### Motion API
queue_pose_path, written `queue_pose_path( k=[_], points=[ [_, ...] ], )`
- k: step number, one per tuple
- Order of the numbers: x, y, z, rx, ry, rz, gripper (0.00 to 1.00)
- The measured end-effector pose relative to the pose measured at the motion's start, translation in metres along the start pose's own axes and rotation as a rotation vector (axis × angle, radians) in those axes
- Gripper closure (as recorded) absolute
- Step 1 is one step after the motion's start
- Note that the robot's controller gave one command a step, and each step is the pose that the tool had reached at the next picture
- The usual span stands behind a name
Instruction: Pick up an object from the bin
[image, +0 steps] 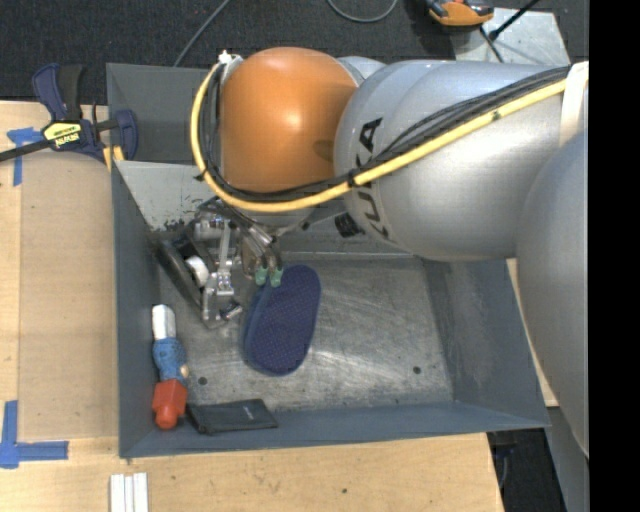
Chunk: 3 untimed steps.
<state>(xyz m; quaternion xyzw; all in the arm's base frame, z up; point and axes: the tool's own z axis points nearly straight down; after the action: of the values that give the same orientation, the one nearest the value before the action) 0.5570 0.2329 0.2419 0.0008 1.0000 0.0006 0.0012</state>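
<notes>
Camera view, looking down on the bin. The silver arm (450, 160) enters from the right and covers the upper right part of the scene; its wrist bears a rounded orange cover (275, 115), with a yellow cable (200, 120) looped round that cover's left side and running back along the arm. The grey metal bin (400, 320) lies beneath, its floor scratched and bare on the right half; all loose things lie in its left half. Below the orange cover the jaws hang low over the left-centre of the floor, between two things; whether they stand open or closed, or have hold of anything, cannot be told from this angle. Just to their right, its upper left edge close beside them, lies a dark blue oval pad (283, 320) of mesh-like texture, flat on the floor and tilted with its long axis running from upper right to lower left. Just to their left lies a long black bar-shaped object (175, 265) with a white part on it, set diagonally near the left wall. Near the front wall lies a flat black rectangular object (232, 416), well apart from the jaws. Beside it, along the left wall, lies a small tube-shaped thing (167, 358); white at its upper end, blue in the middle, red at its lower end.
</notes>
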Motion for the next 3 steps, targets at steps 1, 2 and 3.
queue_pose_path(
  k=[1, 2, 3],
  points=[
    [-0.038, -0.030, 0.116, -0.001, -0.006, -0.016, 0.00],
    [-0.073, 0.006, 0.165, 0.001, -0.016, -0.325, 0.00],
    [-0.073, 0.006, 0.165, -0.001, -0.016, -0.321, 1.00]
  ],
)
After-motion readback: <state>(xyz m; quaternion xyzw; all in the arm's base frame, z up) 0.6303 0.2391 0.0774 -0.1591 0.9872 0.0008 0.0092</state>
